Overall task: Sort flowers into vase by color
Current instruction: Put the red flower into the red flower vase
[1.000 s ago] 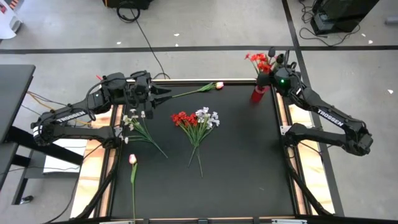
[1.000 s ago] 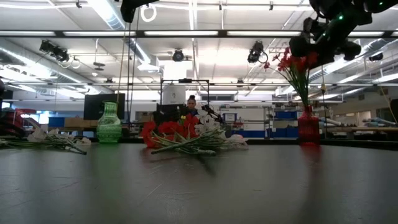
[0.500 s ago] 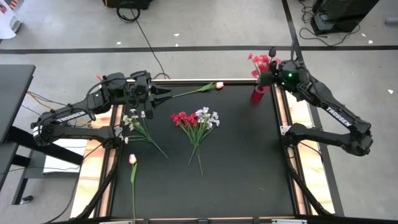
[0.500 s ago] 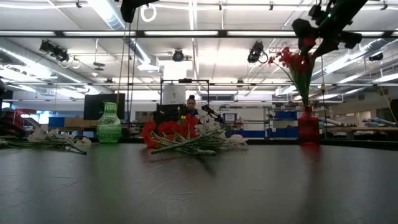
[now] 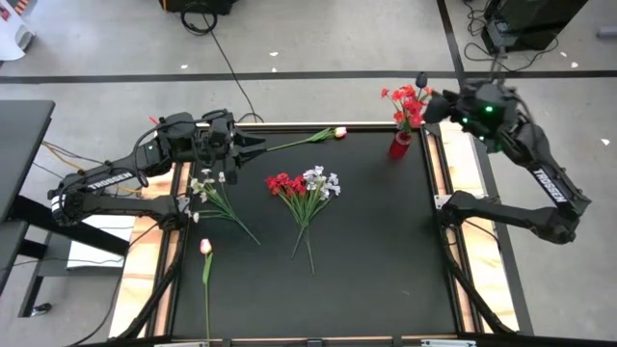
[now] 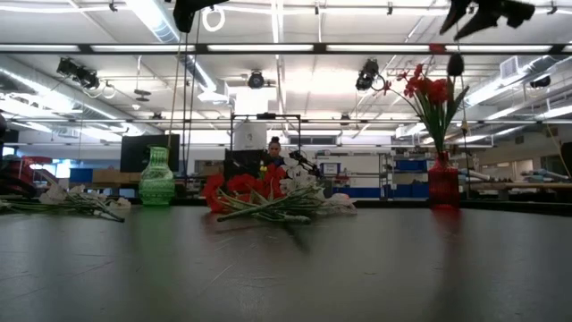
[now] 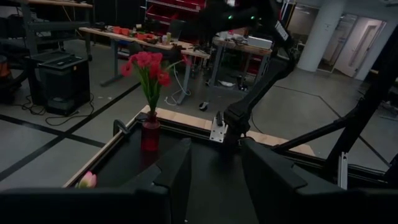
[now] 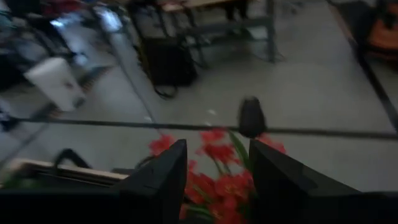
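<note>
In low view only, green vase (image 6: 156,177)

Red flowers (image 5: 407,99) upright in vase (image 5: 399,145); others (image 5: 305,191) lying on table.

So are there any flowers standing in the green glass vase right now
No, the green glass vase stands empty in the low view, while a bunch of red flowers stands in the red vase.
</note>
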Controlling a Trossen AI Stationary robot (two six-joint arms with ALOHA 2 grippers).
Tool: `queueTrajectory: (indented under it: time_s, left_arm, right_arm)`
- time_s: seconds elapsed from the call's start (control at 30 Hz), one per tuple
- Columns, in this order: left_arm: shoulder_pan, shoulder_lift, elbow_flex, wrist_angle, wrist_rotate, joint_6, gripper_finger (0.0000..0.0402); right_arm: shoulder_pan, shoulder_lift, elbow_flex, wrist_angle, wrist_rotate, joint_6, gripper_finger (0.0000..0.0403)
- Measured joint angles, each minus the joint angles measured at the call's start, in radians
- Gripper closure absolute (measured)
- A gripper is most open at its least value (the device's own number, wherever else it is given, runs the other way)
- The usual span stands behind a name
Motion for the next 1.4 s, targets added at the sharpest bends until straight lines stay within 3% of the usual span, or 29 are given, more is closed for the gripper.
queueTrajectory:
  time_s: [0.5, 1.0, 1.4]
  left_arm:
    - [0.000, 0.000, 0.000, 0.000, 0.000, 0.000, 0.0256]
    - [0.000, 0.000, -0.001, 0.123, 0.000, -0.055, 0.0256]
    - [0.000, 0.000, -0.001, 0.259, -0.022, -0.056, 0.0256]
  right_arm:
    - [0.133, 0.026, 0.022, 0.231, -0.353, -0.096, 0.0221]
    - [0.359, 0.126, 0.022, 0.360, -0.371, -0.044, 0.0226]
    - [0.534, 0.264, 0.022, 0.354, -0.367, 0.011, 0.0238]
